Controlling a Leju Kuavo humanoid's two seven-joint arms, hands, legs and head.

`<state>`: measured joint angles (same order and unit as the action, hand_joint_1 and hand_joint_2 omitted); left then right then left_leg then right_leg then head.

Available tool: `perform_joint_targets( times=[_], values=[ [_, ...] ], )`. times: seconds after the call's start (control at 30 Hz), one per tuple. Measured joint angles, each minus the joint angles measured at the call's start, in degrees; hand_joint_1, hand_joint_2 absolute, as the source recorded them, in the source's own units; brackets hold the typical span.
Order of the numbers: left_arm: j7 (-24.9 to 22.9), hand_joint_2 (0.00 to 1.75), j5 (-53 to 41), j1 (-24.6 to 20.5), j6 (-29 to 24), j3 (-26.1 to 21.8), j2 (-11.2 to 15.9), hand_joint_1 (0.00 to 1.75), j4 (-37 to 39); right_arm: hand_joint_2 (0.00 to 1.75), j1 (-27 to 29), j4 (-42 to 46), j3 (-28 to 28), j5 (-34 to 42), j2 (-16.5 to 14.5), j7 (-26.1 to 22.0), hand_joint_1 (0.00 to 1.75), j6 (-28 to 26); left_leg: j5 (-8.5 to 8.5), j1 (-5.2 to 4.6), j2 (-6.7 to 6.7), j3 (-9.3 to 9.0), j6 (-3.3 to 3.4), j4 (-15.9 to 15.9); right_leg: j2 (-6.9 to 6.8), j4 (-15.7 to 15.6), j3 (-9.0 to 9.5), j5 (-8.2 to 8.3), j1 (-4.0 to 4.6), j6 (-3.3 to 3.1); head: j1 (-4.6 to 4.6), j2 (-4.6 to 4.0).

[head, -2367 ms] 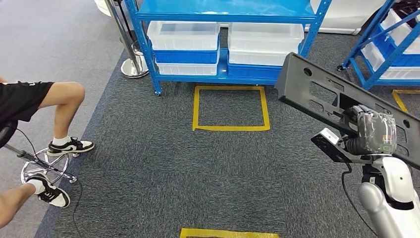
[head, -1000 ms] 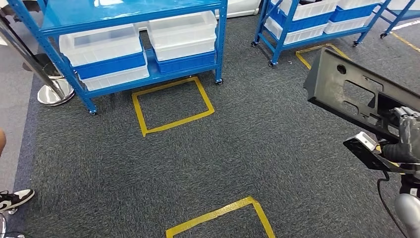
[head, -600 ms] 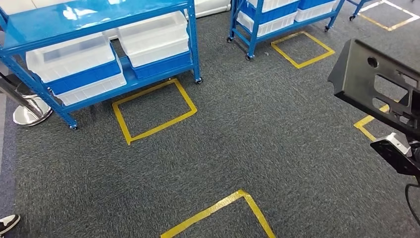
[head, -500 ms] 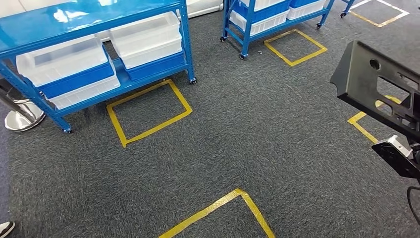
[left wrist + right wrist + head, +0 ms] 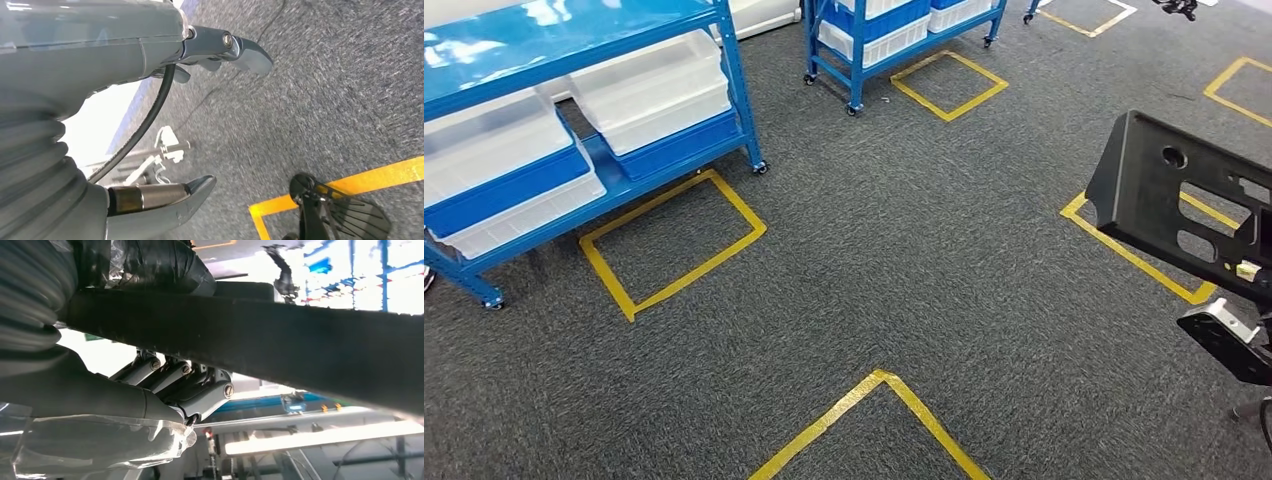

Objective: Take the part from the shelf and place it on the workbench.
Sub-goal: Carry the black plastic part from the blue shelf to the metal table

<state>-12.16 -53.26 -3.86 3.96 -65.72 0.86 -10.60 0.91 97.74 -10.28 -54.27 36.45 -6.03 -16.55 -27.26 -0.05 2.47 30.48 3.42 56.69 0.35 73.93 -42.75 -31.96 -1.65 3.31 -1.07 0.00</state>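
- Two hands were in the pictures: in the right wrist view the right hand (image 5: 165,385) had its fingers (image 5: 200,390) curled up against one face of the part (image 5: 280,345), with a dark wrapped thumb pressed on the opposite face, so the part was clamped between them.
- The part was a long black plastic panel with a round hole and several cut-out windows; in the head view the part (image 5: 1169,205) hung in the air at the right edge of the picture, tilted, well above the carpet.
- A clear plastic film covered the back of the right hand.
- The left hand (image 5: 165,125) held nothing; its fingers (image 5: 250,52) and thumb were spread well apart, with grey carpet showing between them.
- The carpet (image 5: 904,260) was dark grey, marked with yellow tape squares (image 5: 674,240); one tape outline lay on the floor under the part.
- A blue shelf (image 5: 584,110) stood at the upper left of the head view, well apart from the part, carrying white bins (image 5: 649,85) over blue ones.
- A second blue shelf (image 5: 874,40) with similar bins stood farther back.
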Motion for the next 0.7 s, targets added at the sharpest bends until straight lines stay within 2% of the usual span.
perform_joint_targets(
  times=[0.03,0.07,0.1,0.13,0.17,0.2,0.27,0.3,0.33,0.4,0.43,0.47,0.5,0.53,0.57,0.63,0.67,0.7],
  values=[
    [-0.01,1.75,-0.04,0.01,0.03,-0.01,-0.01,0.00,0.00,1.75,0.34,0.06,-0.07,-0.01,0.00,0.01,1.75,0.00,-0.10,0.00,0.71,0.01,-0.11,0.11,-0.28,-1.31,0.91,1.05,-0.09,0.12,0.01,0.00],
    [-0.02,1.75,-0.07,0.00,0.05,-0.01,-0.02,0.00,0.00,1.75,0.54,0.19,-0.18,-0.01,0.00,0.03,1.75,-0.01,-0.26,0.00,1.42,-0.01,-0.27,0.26,-0.96,-4.75,2.97,2.79,-0.15,0.18,0.01,0.00],
    [-0.02,1.75,-0.11,-0.03,0.09,-0.01,-0.02,0.00,-0.01,1.75,0.63,0.38,-0.37,-0.01,0.00,0.06,1.75,-0.01,-0.49,-0.06,2.06,-0.04,-0.51,0.50,-2.22,-8.90,5.28,4.19,-0.10,0.08,0.01,0.00],
    [-0.02,1.75,-0.17,-0.06,0.13,-0.01,-0.02,0.00,-0.01,1.75,0.75,0.66,-0.58,-0.03,0.01,0.11,1.75,-0.02,-0.78,-0.19,2.62,-0.08,-0.83,0.81,-3.27,-12.33,7.17,5.27,0.04,-0.17,-0.02,0.00],
    [-0.02,1.75,-0.26,-0.08,0.16,-0.02,-0.02,0.00,-0.01,1.75,0.96,0.97,-0.82,-0.06,0.01,0.19,1.75,-0.03,-1.04,-0.32,3.13,-0.14,-1.15,1.03,-3.96,-14.41,8.29,5.75,0.21,-0.52,-0.04,0.00],
    [-0.02,1.75,-0.33,-0.10,0.18,-0.02,-0.03,0.00,-0.01,1.75,1.26,1.26,-1.11,-0.11,0.01,0.26,1.75,-0.04,-1.25,-0.44,3.62,-0.24,-1.48,1.15,-4.07,-15.09,8.54,5.71,0.42,-0.93,-0.05,0.00],
    [0.00,1.75,-0.55,-0.15,0.18,-0.02,-0.05,0.00,0.00,1.75,2.09,1.79,-1.69,-0.20,0.01,0.36,1.75,-0.05,-1.54,-0.46,4.58,-0.53,-2.14,1.09,-2.67,-15.10,8.43,5.93,0.49,-1.70,-0.07,0.00],
    [0.03,1.75,-0.68,-0.17,0.18,-0.02,-0.07,0.00,0.00,1.75,2.43,2.02,-1.98,-0.32,-0.02,0.38,1.75,-0.05,-2.01,-0.35,4.09,-0.52,-2.51,1.45,-2.05,-15.28,8.42,6.08,0.39,-2.08,-0.07,0.00],
    [0.09,1.75,-0.80,-0.17,0.19,-0.02,-0.08,0.00,0.00,1.75,2.55,2.20,-2.18,-0.66,-0.09,0.38,1.75,-0.04,-3.04,-0.22,2.85,-0.10,-2.84,2.67,-1.46,-15.46,8.41,6.27,0.24,-2.50,-0.09,0.00],
    [0.30,1.75,-0.86,-0.10,0.20,-0.03,-0.07,0.00,0.00,1.75,2.10,2.32,-2.31,-2.20,-0.57,0.50,1.75,0.01,-6.67,0.05,-0.61,2.48,-3.24,8.58,-0.33,-15.64,8.20,6.58,0.09,-3.10,-0.11,0.00],
    [0.43,1.75,-0.81,-0.03,0.19,-0.03,-0.05,0.00,0.00,1.75,1.54,2.20,-2.15,-3.39,-1.06,0.68,1.75,0.04,-8.55,0.08,-1.59,4.41,-3.30,12.65,0.36,-15.59,8.00,6.67,0.12,-3.28,-0.12,0.00],
    [0.51,1.75,-0.75,0.03,0.19,-0.04,-0.04,0.00,0.00,1.75,0.97,2.04,-1.88,-4.53,-1.60,0.94,1.75,0.08,-9.65,0.09,-1.99,6.08,-3.35,15.98,1.12,-15.50,7.82,6.72,0.15,-3.35,-0.11,0.00],
    [0.56,1.75,-0.71,0.08,0.19,-0.04,-0.03,0.00,0.00,1.75,0.44,1.85,-1.49,-5.52,-2.16,1.22,1.75,0.10,-9.62,0.10,-2.12,6.98,-3.34,17.58,1.91,-15.37,7.68,6.76,0.19,-3.38,-0.11,0.00],
    [0.60,1.75,-0.68,0.11,0.19,-0.05,-0.03,0.00,0.00,1.75,0.01,1.66,-1.05,-6.16,-2.62,1.43,1.75,0.11,-8.42,0.12,-2.22,6.81,-3.28,16.89,2.68,-15.22,7.60,6.76,0.19,-3.38,-0.11,0.00],
    [0.62,1.75,-0.67,0.10,0.19,-0.05,-0.02,0.00,0.00,1.75,-0.29,1.50,-0.68,-6.50,-2.96,1.57,1.75,0.11,-6.34,0.14,-2.55,5.58,-3.16,14.00,3.41,-15.05,7.57,6.75,0.19,-3.36,-0.12,0.00],
    [0.66,1.75,-0.60,0.07,0.19,-0.06,0.08,0.00,0.00,1.75,-0.83,1.27,-0.14,-6.80,-3.50,1.72,1.75,0.11,-2.56,0.23,-5.18,2.24,-2.76,6.13,4.71,-14.70,7.40,6.75,0.19,-3.11,-0.10,0.00],
    [0.67,1.75,-0.56,0.07,0.19,-0.07,0.14,0.00,0.00,1.75,-1.11,1.17,0.05,-6.89,-3.70,1.76,1.75,0.11,-1.62,0.26,-6.37,1.16,-2.59,3.50,5.32,-14.59,7.17,6.83,0.17,-2.83,-0.10,0.00],
    [0.68,1.75,-0.53,0.07,0.18,-0.08,0.20,0.00,0.00,1.75,-1.37,1.09,0.25,-6.96,-3.85,1.80,1.75,0.11,-1.34,0.21,-7.21,0.64,-2.41,2.18,5.96,-14.56,6.90,6.98,0.10,-2.44,-0.08,0.00]
  ],
)
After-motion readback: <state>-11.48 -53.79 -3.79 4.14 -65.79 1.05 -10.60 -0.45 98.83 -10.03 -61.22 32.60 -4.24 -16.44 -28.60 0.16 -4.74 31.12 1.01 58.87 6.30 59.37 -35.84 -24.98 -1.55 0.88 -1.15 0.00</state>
